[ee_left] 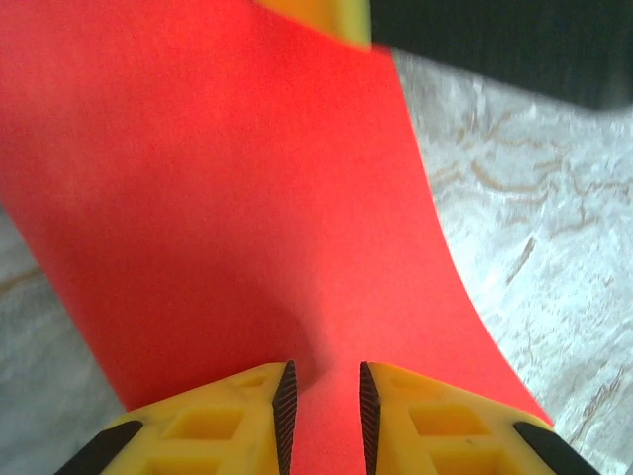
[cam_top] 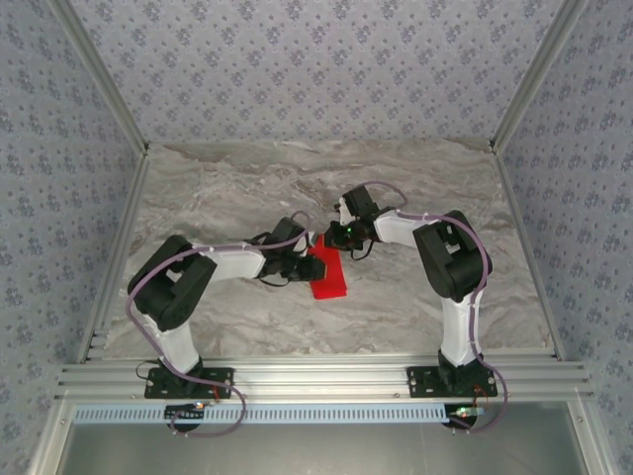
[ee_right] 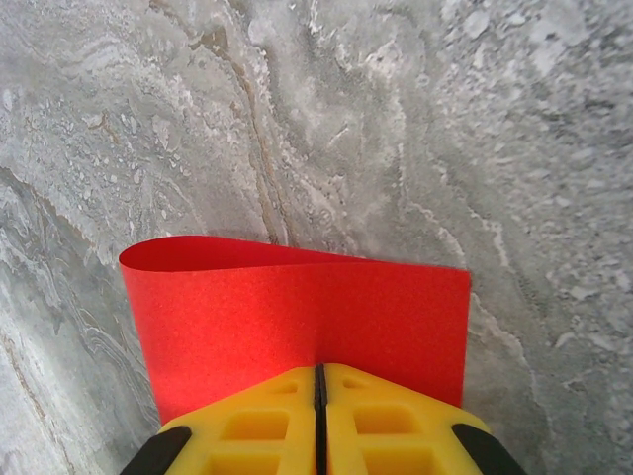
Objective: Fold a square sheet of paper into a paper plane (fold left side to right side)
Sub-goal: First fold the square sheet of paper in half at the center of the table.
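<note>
Red paper (cam_top: 327, 275) is lying curled at the table's (cam_top: 227, 188) centre, the right gripper (ee_right: 319, 374) pinching its 12 o'clock edge while the left gripper (ee_left: 322, 386) is hovering, narrowly parted, over its 9 o'clock side.

The square sheet of paper (cam_top: 327, 275) (bright red) curves over itself loosely.

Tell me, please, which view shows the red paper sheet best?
The right wrist view: the red paper sheet is bent over in a loop, pinched by the right gripper. The left wrist view crops it close; the top view shows it small, partly covered.
</note>
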`<state>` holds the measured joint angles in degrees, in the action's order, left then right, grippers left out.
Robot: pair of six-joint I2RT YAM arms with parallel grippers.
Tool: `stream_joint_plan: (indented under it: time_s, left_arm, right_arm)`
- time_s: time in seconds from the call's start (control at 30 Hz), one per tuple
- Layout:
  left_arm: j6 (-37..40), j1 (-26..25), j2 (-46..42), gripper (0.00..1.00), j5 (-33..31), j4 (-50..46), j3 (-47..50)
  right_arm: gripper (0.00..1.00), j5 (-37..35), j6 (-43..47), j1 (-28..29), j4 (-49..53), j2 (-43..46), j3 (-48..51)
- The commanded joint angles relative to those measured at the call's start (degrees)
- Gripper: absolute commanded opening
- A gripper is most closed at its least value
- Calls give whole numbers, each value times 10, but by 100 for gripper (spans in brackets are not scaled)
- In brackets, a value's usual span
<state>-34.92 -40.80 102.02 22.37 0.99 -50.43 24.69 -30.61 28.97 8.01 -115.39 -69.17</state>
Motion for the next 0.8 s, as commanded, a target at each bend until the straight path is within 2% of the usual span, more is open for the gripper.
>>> stream_joint_plan:
  time_s: [0.0, 0.27, 0.43, 0.6, 0.77]
  left_arm:
    - [9, -24, -32, 26, 3, -33, 37]
    - [-20, -85, -75, 25, 2, -6, 107]
    - [-49, -101, -101, 25, -12, 7, 149]
    - [-55, -95, -151, 25, -13, 4, 153]
    - [-51, -34, -210, 28, 22, 7, 127]
  right_arm:
    - [10, -34, -2, 7, 73, -31, 18]
    - [10, -33, 1, 4, 74, -30, 19]
    - [10, -32, 0, 5, 74, -29, 18]
    - [10, -25, 0, 6, 65, -27, 20]
    - [10, -29, -2, 7, 64, -18, 24]
